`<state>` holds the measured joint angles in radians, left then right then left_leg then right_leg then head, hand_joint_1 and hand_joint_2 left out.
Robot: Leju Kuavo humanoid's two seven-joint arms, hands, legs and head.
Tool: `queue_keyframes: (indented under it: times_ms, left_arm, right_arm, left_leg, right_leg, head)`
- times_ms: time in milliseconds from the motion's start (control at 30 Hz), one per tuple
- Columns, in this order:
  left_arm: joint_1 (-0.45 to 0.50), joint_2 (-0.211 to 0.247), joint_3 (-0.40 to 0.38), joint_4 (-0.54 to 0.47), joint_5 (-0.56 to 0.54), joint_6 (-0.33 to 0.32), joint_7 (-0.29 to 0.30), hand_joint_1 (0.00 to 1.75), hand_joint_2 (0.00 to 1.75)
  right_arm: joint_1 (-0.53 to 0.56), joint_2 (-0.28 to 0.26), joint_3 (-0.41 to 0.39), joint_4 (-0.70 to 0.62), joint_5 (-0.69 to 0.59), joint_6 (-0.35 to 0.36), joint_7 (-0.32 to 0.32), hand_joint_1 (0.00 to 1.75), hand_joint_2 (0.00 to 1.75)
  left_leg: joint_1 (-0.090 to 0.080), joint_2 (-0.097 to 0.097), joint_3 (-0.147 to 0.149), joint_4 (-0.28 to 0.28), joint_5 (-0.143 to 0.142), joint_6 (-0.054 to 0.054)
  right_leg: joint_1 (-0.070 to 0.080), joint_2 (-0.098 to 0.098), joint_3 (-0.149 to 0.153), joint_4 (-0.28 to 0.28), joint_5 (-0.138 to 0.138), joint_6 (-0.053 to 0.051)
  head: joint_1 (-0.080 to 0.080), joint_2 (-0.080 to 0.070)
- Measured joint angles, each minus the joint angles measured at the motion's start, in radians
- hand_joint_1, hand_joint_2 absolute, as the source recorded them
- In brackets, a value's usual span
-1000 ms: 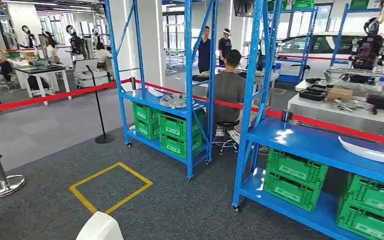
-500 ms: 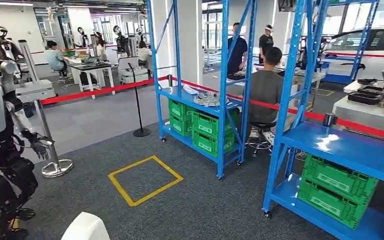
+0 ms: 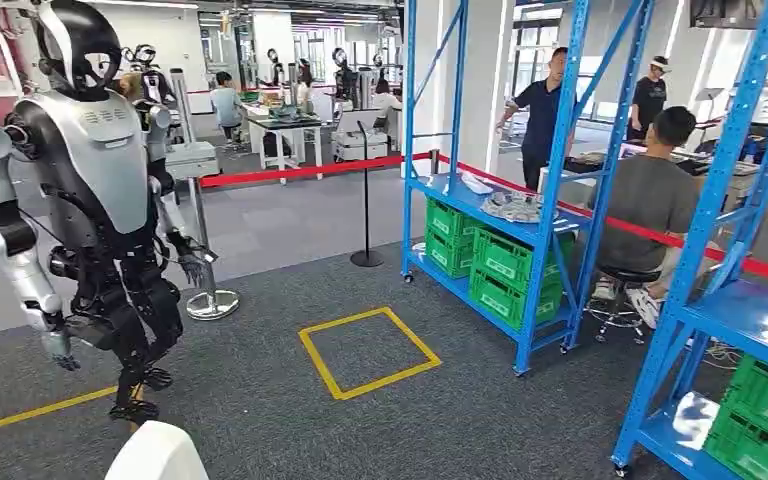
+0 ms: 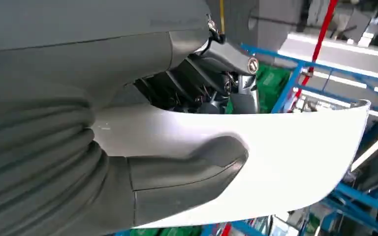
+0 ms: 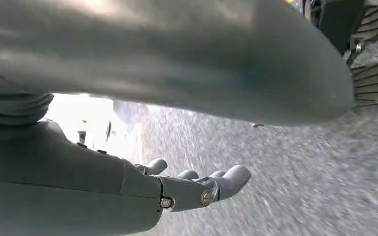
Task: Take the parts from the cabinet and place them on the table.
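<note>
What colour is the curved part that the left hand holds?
White. The curved part shows best in the left wrist view, under the left hand.

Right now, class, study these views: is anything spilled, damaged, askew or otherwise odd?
Nothing looks spilled or damaged. The left hand grips a curved white part, whose tip shows at the head view's lower edge. The green crates sit squarely on the blue rack. Another humanoid robot stands upright on the carpet.
</note>
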<state>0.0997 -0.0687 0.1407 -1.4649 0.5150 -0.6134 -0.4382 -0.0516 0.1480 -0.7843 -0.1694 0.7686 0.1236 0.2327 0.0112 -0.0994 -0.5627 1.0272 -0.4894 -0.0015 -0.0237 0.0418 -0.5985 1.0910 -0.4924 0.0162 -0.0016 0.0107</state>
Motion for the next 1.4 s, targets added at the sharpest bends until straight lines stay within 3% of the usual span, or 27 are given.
queue_keyframes:
  times_ms: [33, 100, 167, 200, 233, 267, 367, 400, 467, 500, 533, 567, 700, 767, 833, 867, 900, 967, 1000, 1033, 1067, 1133, 1200, 1267, 1300, 1367, 1400]
  left_arm:
    - [0.009, 0.0, 0.007, -0.003, 0.004, -0.003, -0.009, 1.75, 1.75]
    - [0.041, 0.001, 0.03, -0.025, 0.008, -0.015, -0.024, 1.75, 1.75]
    - [0.075, -0.002, 0.054, -0.048, 0.013, -0.023, -0.019, 1.75, 1.75]
    - [0.083, -0.003, 0.067, -0.056, 0.014, -0.025, -0.012, 1.75, 1.75]
    - [0.083, -0.007, 0.076, -0.063, 0.016, -0.025, -0.008, 1.75, 1.75]
    - [0.08, -0.009, 0.081, -0.068, 0.016, -0.026, -0.004, 1.75, 1.75]
    - [0.085, -0.016, 0.092, -0.071, 0.01, -0.034, 0.007, 1.75, 1.75]
    - [0.087, -0.018, 0.095, -0.071, 0.005, -0.035, 0.009, 1.75, 1.75]
    - [0.087, -0.019, 0.095, -0.076, -0.002, -0.037, 0.013, 1.75, 1.75]
    - [0.086, -0.021, 0.095, -0.079, -0.004, -0.04, 0.016, 1.75, 1.75]
    - [0.085, -0.024, 0.095, -0.082, -0.005, -0.042, 0.017, 1.75, 1.75]
    - [0.079, -0.027, 0.095, -0.084, -0.009, -0.044, 0.021, 1.75, 1.75]
    - [0.082, -0.034, 0.095, -0.086, -0.013, -0.044, 0.029, 1.75, 1.75]
    - [0.076, -0.042, 0.097, -0.085, -0.014, -0.044, 0.031, 1.75, 1.75]
    - [0.074, -0.05, 0.096, -0.084, -0.014, -0.044, 0.032, 1.75, 1.75]
    - [0.074, -0.052, 0.096, -0.081, -0.014, -0.044, 0.034, 1.75, 1.75]
    - [0.074, -0.052, 0.096, -0.079, -0.016, -0.044, 0.035, 1.75, 1.75]
    - [0.073, -0.052, 0.096, -0.079, -0.018, -0.044, 0.036, 1.75, 1.75]
    - [0.07, -0.052, 0.096, -0.079, -0.019, -0.043, 0.037, 1.75, 1.75]
    - [0.065, -0.052, 0.095, -0.078, -0.019, -0.041, 0.038, 1.75, 1.75]
    - [0.055, -0.053, 0.092, -0.075, -0.018, -0.035, 0.04, 1.75, 1.75]
    - [0.04, -0.053, 0.089, -0.069, -0.018, -0.024, 0.048, 1.75, 1.75]
    - [0.029, -0.053, 0.083, -0.062, -0.016, -0.019, 0.053, 1.75, 1.75]
    - [0.013, -0.05, 0.073, -0.056, -0.013, -0.013, 0.056, 1.75, 1.75]
    - [0.001, -0.048, 0.064, -0.053, -0.013, -0.011, 0.055, 1.75, 1.75]
    - [-0.001, -0.048, 0.057, -0.046, -0.013, -0.01, 0.055, 1.75, 1.75]
    - [0.001, -0.047, 0.056, -0.042, -0.012, -0.008, 0.055, 1.75, 1.75]
  right_arm:
    - [0.001, -0.001, 0.001, 0.0, 0.009, 0.004, -0.001, 0.0, 0.0]
    - [-0.001, -0.001, 0.008, 0.0, 0.028, 0.008, -0.008, 0.0, 0.0]
    - [-0.004, -0.001, 0.011, 0.0, 0.033, 0.01, -0.007, 0.0, 0.0]
    - [-0.006, -0.001, 0.011, 0.0, 0.034, 0.011, -0.007, 0.0, 0.0]
    - [-0.004, -0.001, 0.012, 0.0, 0.034, 0.011, -0.008, 0.0, 0.0]
    - [-0.002, -0.003, 0.012, 0.0, 0.034, 0.011, -0.012, 0.0, 0.0]
    - [0.0, -0.005, 0.013, 0.0, 0.034, 0.011, -0.011, 0.0, 0.0]
    - [0.0, -0.005, 0.013, 0.0, 0.033, 0.013, -0.011, 0.0, 0.0]
    - [-0.001, -0.004, 0.013, 0.0, 0.032, 0.016, -0.011, 0.0, 0.0]
    - [-0.001, -0.004, 0.013, 0.0, 0.032, 0.017, -0.011, 0.0, 0.0]
    - [-0.001, -0.005, 0.013, 0.0, 0.031, 0.017, -0.011, 0.0, 0.0]
    - [0.001, -0.005, 0.013, 0.0, 0.03, 0.017, -0.011, 0.0, 0.0]
    - [-0.006, -0.003, 0.013, 0.0, 0.024, 0.016, -0.008, 0.0, 0.0]
    - [-0.004, -0.003, 0.013, 0.0, 0.02, 0.015, -0.011, 0.0, 0.0]
    - [0.002, -0.003, 0.013, 0.0, 0.015, 0.013, -0.021, 0.0, 0.0]
    - [0.004, -0.003, 0.013, 0.0, 0.015, 0.011, -0.02, 0.0, 0.0]
    - [0.005, -0.004, 0.013, 0.0, 0.015, 0.011, -0.017, 0.0, 0.0]
    - [0.005, -0.004, 0.013, 0.0, 0.013, 0.01, -0.017, 0.0, 0.0]
    - [0.004, -0.004, 0.013, 0.0, 0.012, 0.007, -0.017, 0.0, 0.0]
    - [0.004, -0.005, 0.013, 0.0, 0.008, 0.005, -0.017, 0.0, 0.0]
    - [0.005, -0.007, 0.013, 0.0, 0.002, 0.005, -0.018, 0.0, 0.0]
    - [-0.002, -0.007, 0.012, 0.0, -0.004, 0.005, -0.018, 0.0, 0.0]
    - [-0.005, -0.007, 0.01, 0.0, -0.006, 0.005, -0.017, 0.0, 0.0]
    - [-0.004, -0.003, 0.007, 0.0, -0.009, 0.005, -0.018, 0.0, 0.0]
    - [-0.001, -0.003, 0.006, 0.0, -0.011, 0.005, -0.019, 0.0, 0.0]
    - [0.0, -0.003, 0.005, 0.0, -0.013, 0.005, -0.016, 0.0, 0.0]
    - [0.0, -0.003, 0.005, 0.0, -0.015, 0.005, -0.016, 0.0, 0.0]
  left_leg:
    - [-0.003, -0.011, -0.005, 0.004, -0.002, -0.006]
    - [0.0, -0.033, -0.011, 0.002, 0.0, -0.019]
    - [0.002, -0.055, -0.018, -0.009, 0.004, -0.036]
    - [0.003, -0.021, -0.017, -0.005, 0.001, -0.037]
    - [0.0, 0.046, -0.028, 0.022, -0.021, -0.039]
    - [0.0, 0.076, -0.057, 0.08, -0.06, -0.043]
    - [0.004, 0.089, -0.15, 0.278, -0.144, -0.055]
    - [0.006, 0.091, -0.148, 0.278, -0.13, -0.058]
    - [0.009, 0.105, -0.084, 0.162, -0.06, -0.06]
    - [0.009, 0.129, -0.038, 0.08, -0.024, -0.061]
    - [0.007, 0.188, -0.001, 0.019, -0.01, -0.057]
    - [0.002, 0.196, 0.001, 0.006, -0.013, -0.043]
    - [0.002, 0.138, 0.002, 0.002, -0.004, -0.009]
    - [0.006, 0.115, -0.002, 0.0, 0.0, 0.001]
    - [0.004, 0.086, -0.005, 0.0, 0.002, 0.006]
    - [0.001, 0.07, -0.006, 0.001, 0.003, 0.007]
    - [0.0, 0.055, -0.006, 0.002, 0.003, 0.007]
    - [-0.002, 0.026, -0.004, 0.003, 0.003, 0.007]
    - [-0.002, 0.011, -0.003, 0.003, 0.004, 0.006]
    - [0.0, -0.001, -0.004, 0.003, 0.005, 0.004]
    - [-0.006, -0.012, -0.008, 0.006, 0.005, -0.002]
    - [0.003, -0.034, -0.016, 0.001, 0.011, -0.016]
    - [0.0, -0.055, -0.023, -0.012, 0.02, -0.032]
    - [-0.005, 0.042, -0.045, 0.04, -0.021, -0.033]
    - [-0.004, 0.067, -0.077, 0.105, -0.057, -0.037]
    - [0.0, 0.086, -0.138, 0.238, -0.114, -0.045]
    - [0.003, 0.089, -0.15, 0.267, -0.115, -0.049]
  right_leg:
    - [-0.003, 0.053, 0.018, -0.04, -0.013, -0.006]
    - [0.003, 0.029, 0.018, -0.046, -0.011, -0.01]
    - [0.005, 0.008, 0.023, -0.052, -0.01, -0.025]
    - [-0.001, -0.008, 0.029, -0.064, -0.004, -0.034]
    - [0.001, -0.022, 0.033, -0.069, -0.003, -0.04]
    - [0.003, -0.037, 0.034, -0.07, -0.005, -0.047]
    - [0.005, -0.084, 0.033, -0.069, -0.008, -0.052]
    - [0.005, -0.1, 0.034, -0.069, -0.009, -0.051]
    - [0.003, -0.126, 0.036, -0.067, -0.012, -0.046]
    - [0.003, -0.138, 0.038, -0.063, -0.015, -0.041]
    - [0.006, -0.147, 0.04, -0.058, -0.019, -0.034]
    - [0.013, -0.158, 0.041, -0.049, -0.028, -0.025]
    - [0.006, -0.192, 0.058, -0.058, -0.032, 0.002]
    - [0.001, -0.084, 0.034, 0.01, -0.081, 0.009]
    - [0.004, -0.05, -0.045, 0.175, -0.159, 0.007]
    - [0.006, -0.049, -0.076, 0.231, -0.169, 0.005]
    - [0.009, -0.048, -0.085, 0.24, -0.157, 0.002]
    - [0.013, -0.04, -0.045, 0.138, -0.082, -0.012]
    - [0.017, -0.021, -0.001, 0.04, -0.03, -0.022]
    - [0.02, 0.023, 0.032, -0.036, -0.003, -0.032]
    - [0.019, 0.049, 0.038, -0.057, -0.013, -0.034]
    - [0.024, 0.023, 0.037, -0.058, -0.011, -0.031]
    - [0.018, 0.002, 0.044, -0.077, -0.001, -0.042]
    - [0.014, -0.028, 0.052, -0.096, 0.007, -0.052]
    - [0.015, -0.043, 0.052, -0.096, 0.006, -0.055]
    - [0.016, -0.073, 0.053, -0.095, 0.003, -0.059]
    - [0.015, -0.086, 0.053, -0.093, 0.001, -0.058]
  head:
    - [0.0, 0.0]
    - [-0.001, 0.0]
    - [-0.001, 0.0]
    - [-0.001, 0.0]
    - [-0.005, 0.0]
    - [-0.006, 0.0]
    - [-0.007, 0.0]
    - [-0.007, 0.0]
    - [-0.007, 0.0]
    - [-0.007, 0.0]
    - [-0.008, 0.0]
    - [-0.009, 0.0]
    - [-0.003, 0.0]
    - [0.0, 0.0]
    - [0.003, 0.0]
    - [0.003, 0.0]
    - [0.003, 0.0]
    - [0.004, 0.0]
    - [0.004, 0.0]
    - [0.004, 0.0]
    - [0.001, 0.0]
    - [0.005, 0.0]
    - [0.006, 0.0]
    - [-0.002, 0.0]
    - [0.0, 0.0]
    - [-0.001, 0.0]
    - [-0.002, 0.0]
